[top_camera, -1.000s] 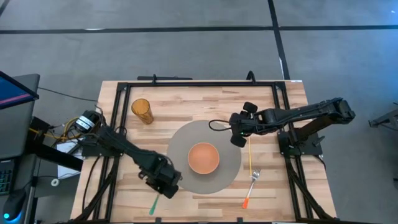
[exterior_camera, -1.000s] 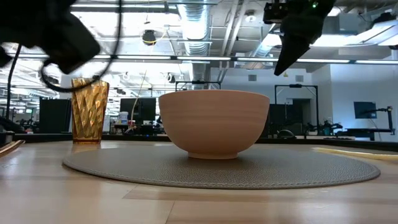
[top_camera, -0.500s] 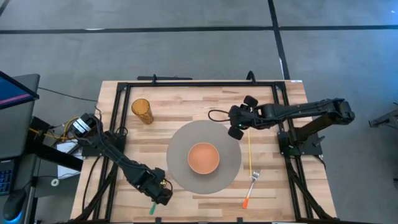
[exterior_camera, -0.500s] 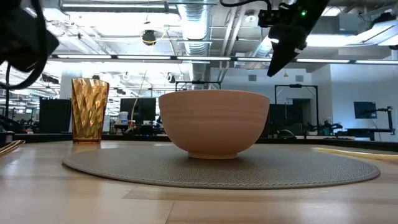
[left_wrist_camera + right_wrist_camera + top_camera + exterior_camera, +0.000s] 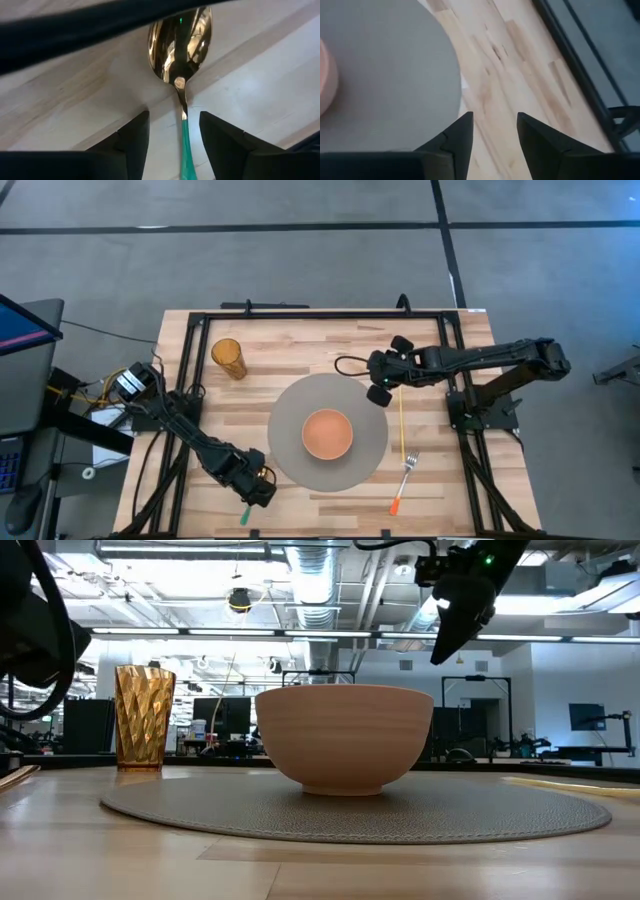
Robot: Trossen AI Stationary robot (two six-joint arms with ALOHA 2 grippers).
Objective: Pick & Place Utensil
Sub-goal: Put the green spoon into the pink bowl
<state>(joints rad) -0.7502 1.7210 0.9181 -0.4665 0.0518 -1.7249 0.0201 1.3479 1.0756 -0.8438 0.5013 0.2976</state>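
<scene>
The left pincer (image 5: 172,135) is down at the near left part of the desk (image 5: 300,345), its fingers spread to either side of the spoon (image 5: 180,55). The spoon lies flat on the wood near the desk's near edge, left of the mat (image 5: 290,415); its gold bowl shows ahead of the fingers and its green handle (image 5: 186,150) runs back between them. Nothing is pinched yet.

The right pincer (image 5: 378,392) hangs over the far right edge of the mat, fingers spread and empty. A bowl (image 5: 327,433) sits mid-mat, a cup (image 5: 228,358) stands far left, and a fork (image 5: 404,480) and a stick (image 5: 402,425) lie to the right of the mat.

The risks, as I judge them: the handle is thin and lies flush with the desk, so fingers closing too high would slip over it, and closing too low would jam into the wood. The handle also seems nearer one finger, so a close could push the spoon sideways or twist it. A hold near the neck could let the spoon tip on lifting.
</scene>
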